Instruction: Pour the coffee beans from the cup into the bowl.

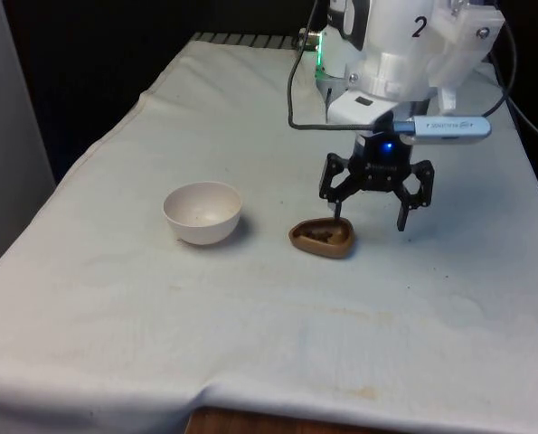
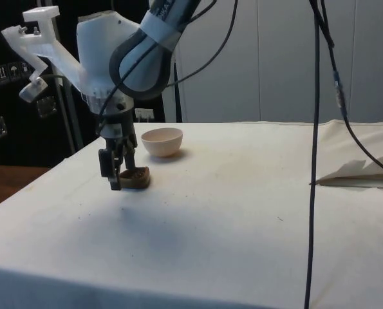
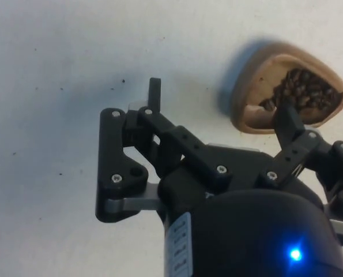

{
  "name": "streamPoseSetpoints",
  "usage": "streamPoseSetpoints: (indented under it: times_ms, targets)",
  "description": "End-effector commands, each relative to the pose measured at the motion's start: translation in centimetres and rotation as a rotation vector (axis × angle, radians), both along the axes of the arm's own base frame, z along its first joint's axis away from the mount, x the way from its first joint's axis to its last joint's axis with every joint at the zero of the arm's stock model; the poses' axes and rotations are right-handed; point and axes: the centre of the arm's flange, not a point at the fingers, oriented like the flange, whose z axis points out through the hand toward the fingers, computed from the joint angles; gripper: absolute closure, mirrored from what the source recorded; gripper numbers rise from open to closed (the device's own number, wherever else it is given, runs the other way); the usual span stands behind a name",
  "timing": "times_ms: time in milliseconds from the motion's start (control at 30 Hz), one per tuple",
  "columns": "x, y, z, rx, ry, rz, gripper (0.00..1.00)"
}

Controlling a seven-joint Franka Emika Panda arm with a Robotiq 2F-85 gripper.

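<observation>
End effector point(image 1: 371, 215) is spread wide, gripping nothing, low over the bench point(image 1: 278, 353) and offset from the cup point(image 1: 322, 238); one finger point(image 3: 287, 113) hangs over the rim, the other over bare cloth. Looks like lining up to pinch the cup wall. Cup sits upright, beans point(image 3: 302, 91) inside. Bowl point(image 1: 202, 212) stands apart on the front view's left, empty. White cloth, lightly stained; black curtains behind.
</observation>
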Motion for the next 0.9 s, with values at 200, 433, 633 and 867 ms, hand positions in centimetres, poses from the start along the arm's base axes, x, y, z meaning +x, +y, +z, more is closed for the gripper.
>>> streamPoseSetpoints:
  times_ms: [200,433,633,867]
  targets:
    - [0.3,-0.4,-0.7,-0.003,0.003,-0.005,0.00]
    - [0.8,-1.4,-1.5,-0.008,0.004,-0.013,0.00]
    - [0.7,-2.2,-1.6,-0.009,0.006,-0.016,0.00]
    - [0.6,-2.5,-1.6,-0.012,0.006,-0.019,0.00]
